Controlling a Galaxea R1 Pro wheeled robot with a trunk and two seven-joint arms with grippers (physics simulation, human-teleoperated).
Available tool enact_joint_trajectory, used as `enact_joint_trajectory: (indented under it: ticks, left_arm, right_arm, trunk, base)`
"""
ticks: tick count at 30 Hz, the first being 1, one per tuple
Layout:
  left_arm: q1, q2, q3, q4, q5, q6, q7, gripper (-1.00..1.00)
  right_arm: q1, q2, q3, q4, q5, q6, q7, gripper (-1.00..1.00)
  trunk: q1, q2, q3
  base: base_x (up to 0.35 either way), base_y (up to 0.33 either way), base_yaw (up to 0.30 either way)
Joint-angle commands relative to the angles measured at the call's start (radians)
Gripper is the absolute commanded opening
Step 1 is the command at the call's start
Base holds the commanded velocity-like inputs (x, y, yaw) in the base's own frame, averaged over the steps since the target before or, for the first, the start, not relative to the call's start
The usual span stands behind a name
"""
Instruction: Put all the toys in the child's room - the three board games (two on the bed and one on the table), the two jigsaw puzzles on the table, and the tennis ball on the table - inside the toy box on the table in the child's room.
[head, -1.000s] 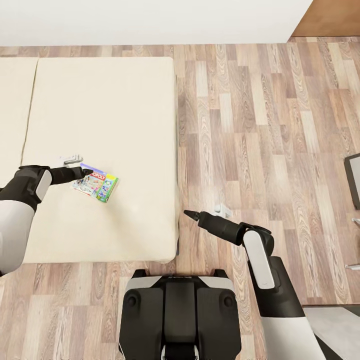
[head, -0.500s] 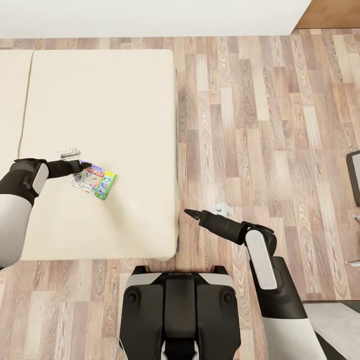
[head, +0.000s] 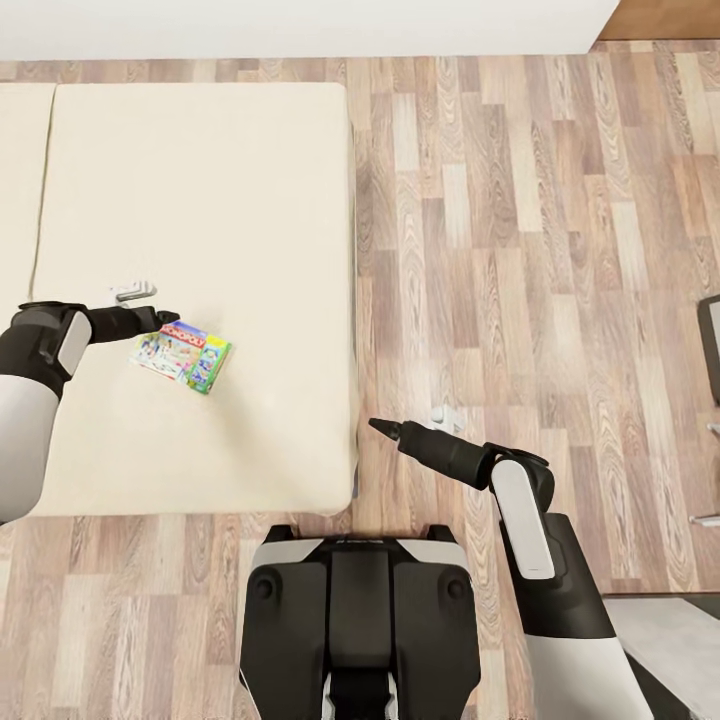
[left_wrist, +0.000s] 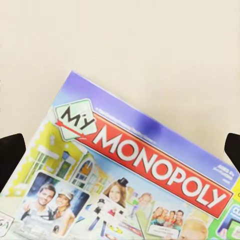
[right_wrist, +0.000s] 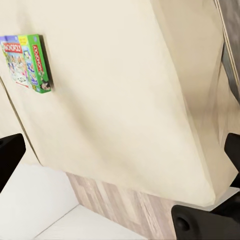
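A green-and-white "Monopoly" board game lies flat on the beige bed, near its left part. My left gripper hovers just beside the box's far edge. In the left wrist view that gripper stands open, its dark fingertips wide apart over the printed lid, with nothing held. My right gripper hangs open over the wood floor just off the bed's near right corner. The right wrist view looks across the mattress toward the same box.
Wood-plank floor stretches to the right of the bed. A white wall runs along the far side. A dark-framed object sits at the right edge, a grey surface at the bottom right. My base stands at the bed's foot.
The whole view has shifted, so the camera moved. My left gripper still hovers at the far edge of the Monopoly box, which now shows whole. The right arm holds its pose.
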Motion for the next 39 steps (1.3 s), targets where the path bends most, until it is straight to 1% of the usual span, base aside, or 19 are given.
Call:
enact_joint_trajectory:
  ticks: [1,11,13,15,17,19,23,28,33,39]
  left_arm:
    - [0.000,0.000,0.006,-0.001,-0.003,0.007,-0.005,1.00]
    - [-0.001,0.005,0.005,-0.002,-0.007,0.002,-0.002,1.00]
    - [-0.001,0.009,0.005,-0.009,-0.013,0.002,0.000,1.00]
    - [-0.001,0.016,0.005,-0.017,-0.028,0.001,0.001,1.00]
    - [-0.001,0.022,0.006,-0.022,-0.057,-0.001,0.002,1.00]
    - [-0.001,0.024,0.006,-0.025,-0.076,-0.003,0.001,1.00]
    - [-0.001,0.026,0.007,-0.029,-0.091,-0.004,-0.003,1.00]
    - [-0.001,0.027,0.006,-0.033,-0.094,-0.006,-0.010,1.00]
    - [-0.001,0.025,0.002,-0.052,-0.094,-0.006,-0.039,1.00]
    - [-0.001,0.023,0.000,-0.060,-0.093,-0.004,-0.051,1.00]
  right_arm:
    - [0.000,0.001,-0.001,-0.001,0.008,0.004,0.008,1.00]
    - [0.000,0.002,0.000,-0.001,0.008,0.004,0.008,1.00]
    - [0.000,0.002,0.001,-0.001,0.008,0.004,0.008,1.00]
    - [0.000,0.002,0.001,-0.001,0.008,0.004,0.008,1.00]
    - [0.000,0.004,0.001,0.000,0.008,0.004,0.008,1.00]
    - [0.000,0.005,0.001,0.000,0.009,0.004,0.008,1.00]
    - [0.000,0.005,0.001,0.000,0.009,0.004,0.008,1.00]
    - [0.000,0.007,0.001,0.000,0.009,0.004,0.008,1.00]
    - [0.000,0.008,0.001,-0.001,0.009,0.003,0.008,1.00]
    - [0.000,0.008,0.001,-0.001,0.009,0.003,0.008,1.00]
  trunk:
    - [0.001,-0.002,-0.003]
    - [0.001,-0.002,-0.019]
    - [0.001,-0.002,-0.022]
    - [0.001,-0.002,-0.025]
    - [0.001,-0.002,-0.029]
    - [0.001,-0.002,-0.032]
    - [0.001,-0.002,-0.038]
    - [0.001,-0.002,-0.044]
    - [0.001,-0.002,-0.046]
    - [0.001,-0.002,-0.046]
  base:
    - [0.000,0.000,0.000]
    - [0.000,0.000,0.000]
    - [0.000,0.000,0.000]
    - [0.000,0.000,0.000]
    - [0.000,0.000,0.000]
    - [0.000,0.000,0.000]
    - [0.000,0.000,0.000]
    - [0.000,0.000,0.000]
    - [0.000,0.000,0.000]
    - [0.000,0.000,0.000]
